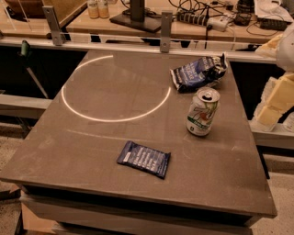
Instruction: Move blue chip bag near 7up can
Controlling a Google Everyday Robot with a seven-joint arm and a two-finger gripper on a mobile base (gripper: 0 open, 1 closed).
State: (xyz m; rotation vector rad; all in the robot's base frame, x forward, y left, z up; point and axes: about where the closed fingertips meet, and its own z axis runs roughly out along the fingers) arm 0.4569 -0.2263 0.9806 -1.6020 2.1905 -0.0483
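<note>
This looks like a lab or workshop. A plain grey table [92, 183] stands against a long wooden bench [183, 32] cluttered with tangled cables [193, 9], a power strip [209, 22], small bottles [98, 8] and a stand's dark base [135, 20]. A metal rail [115, 43] runs between them. My gripper [275, 98] hangs just off the table's right edge.

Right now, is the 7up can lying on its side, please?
No, the 7up can stands upright; the end effector is beyond the table's right edge.
</note>
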